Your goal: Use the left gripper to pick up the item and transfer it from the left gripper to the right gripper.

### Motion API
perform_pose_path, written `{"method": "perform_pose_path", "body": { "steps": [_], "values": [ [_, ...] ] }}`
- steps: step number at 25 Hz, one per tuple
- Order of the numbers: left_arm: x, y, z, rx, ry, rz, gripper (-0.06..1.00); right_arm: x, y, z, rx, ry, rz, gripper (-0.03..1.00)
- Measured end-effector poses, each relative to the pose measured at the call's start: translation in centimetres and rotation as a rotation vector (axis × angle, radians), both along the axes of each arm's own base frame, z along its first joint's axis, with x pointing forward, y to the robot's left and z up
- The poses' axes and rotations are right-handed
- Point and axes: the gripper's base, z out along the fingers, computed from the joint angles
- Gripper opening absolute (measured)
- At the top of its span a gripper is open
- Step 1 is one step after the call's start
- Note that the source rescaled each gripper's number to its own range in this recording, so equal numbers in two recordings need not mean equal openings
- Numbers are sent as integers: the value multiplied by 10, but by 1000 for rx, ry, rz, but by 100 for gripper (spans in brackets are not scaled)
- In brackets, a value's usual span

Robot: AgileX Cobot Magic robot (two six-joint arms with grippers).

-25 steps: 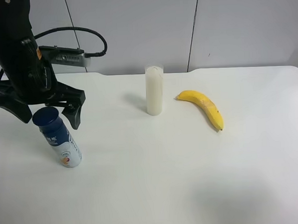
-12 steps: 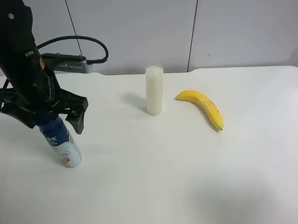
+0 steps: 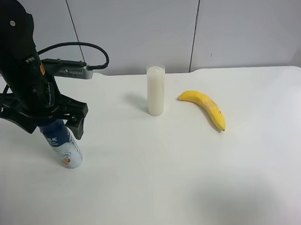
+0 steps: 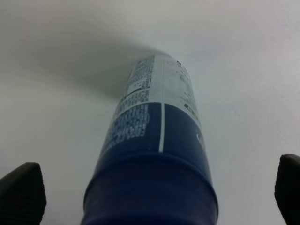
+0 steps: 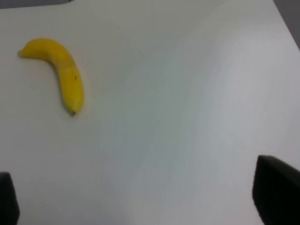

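The item [image 3: 66, 148], a bottle with a blue label and a white base, stands upright near the table's left side. Its dark-blue cap is hidden in the exterior high view by the all-black arm at that view's left. My left gripper [image 3: 51, 129] hangs over the bottle's top, open, one finger on each side of it. The left wrist view looks down the item [image 4: 157, 140], and my left gripper [image 4: 154, 194] has both fingertips wide apart and clear of the cap. My right gripper [image 5: 140, 199] is open above bare table with nothing between its fingers. It does not show in the exterior high view.
A tall white translucent cylinder [image 3: 156, 90] stands at the middle back. A yellow banana [image 3: 207, 107] lies to its right and also shows in the right wrist view as the banana [image 5: 63, 75]. The white table [image 3: 194, 181] ends at a grey wall behind.
The left arm has come down and sideways over the bottle, so its open fingers now straddle the cap, which was in plain sight a second ago. The bottle has not moved.
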Motion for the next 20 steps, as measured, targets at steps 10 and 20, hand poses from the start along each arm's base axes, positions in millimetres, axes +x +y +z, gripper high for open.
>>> {"method": "perform_pose_path", "body": {
  "steps": [10,20],
  "values": [
    [0,0,0,0,0,-1,12,0,0,0,0,0,0,100],
    [0,0,0,-1,0,-4,1,0,0,0,0,0,0,100]
  ]
}}
